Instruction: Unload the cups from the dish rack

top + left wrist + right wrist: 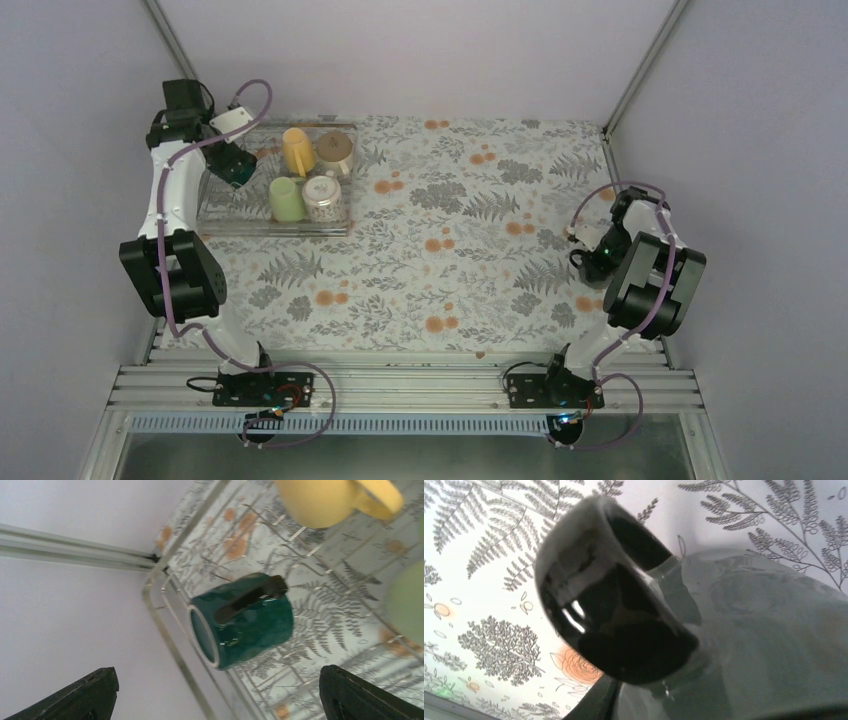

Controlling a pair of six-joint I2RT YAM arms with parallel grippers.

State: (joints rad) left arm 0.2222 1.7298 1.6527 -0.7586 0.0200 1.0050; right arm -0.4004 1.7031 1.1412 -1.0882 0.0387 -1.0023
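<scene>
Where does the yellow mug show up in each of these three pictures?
Top external: the yellow mug is far left, in the back row of the dish rack.
Left wrist: at the top edge, right of centre, partly cut off.
Right wrist: not in it.
Shared landmark: the dark green mug, in the rack next to it in both views.

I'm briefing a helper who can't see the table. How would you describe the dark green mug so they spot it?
Start at the dish rack in the table's far left corner. Among the mugs on it, the dark green mug lies nearest the rack's left edge, below the open left gripper. It is the only dark one; its neighbours are yellow, cream, pale green and patterned white.
</scene>
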